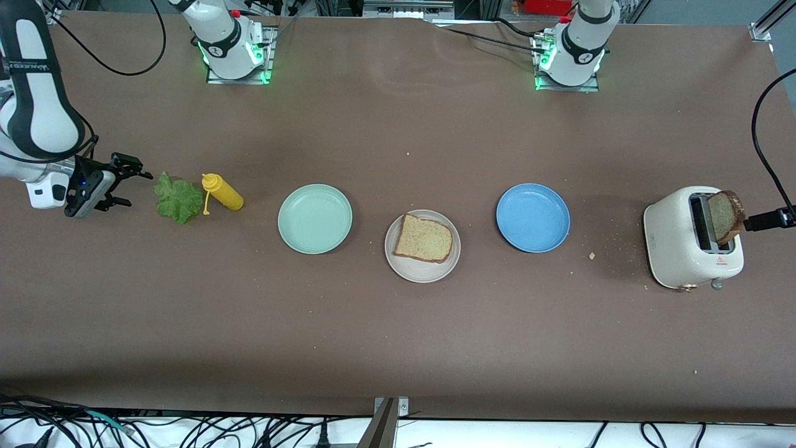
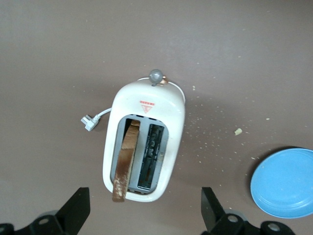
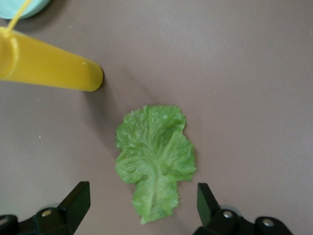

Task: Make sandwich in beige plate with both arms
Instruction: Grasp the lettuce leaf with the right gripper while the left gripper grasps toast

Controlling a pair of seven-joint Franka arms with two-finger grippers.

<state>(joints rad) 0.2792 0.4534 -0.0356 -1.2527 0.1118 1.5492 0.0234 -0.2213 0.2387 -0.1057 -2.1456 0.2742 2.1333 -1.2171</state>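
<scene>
A: Where is the sandwich sitting right now?

B: Only one bread slice [image 1: 423,238] is lying on the beige plate [image 1: 393,261], which is resting at the middle of the desk [image 1: 398,348], a little nearer the front camera than the mint-green plate [image 1: 314,218] and the blue plate [image 1: 533,217] flanking it. The lettuce leaf [image 1: 175,198] is lying flat on the desk toward the right arm's end, just beside a yellow squeeze bottle [image 1: 222,192] that is standing upright.

A: And the second slice?

B: It is standing up out of one slot of the white toaster [image 1: 675,246] at the left arm's end of the desk (a toasted slice [image 2: 124,161], leaning over the toaster's rim). Crumbs are scattered on the desk between the toaster and the blue plate.

A: What are the arms doing?

B: The right gripper [image 3: 139,203] is hanging over the desk just by the lettuce leaf, its jaws spread wide and pinching nothing; in the right wrist view the leaf is showing between the two fingers [image 3: 73,203]. The left gripper [image 2: 145,210] is hovering over the toaster, jaws likewise spread wide and empty, with the toaster and its unplugged cord [image 2: 94,119] showing below it in the left wrist view.
</scene>
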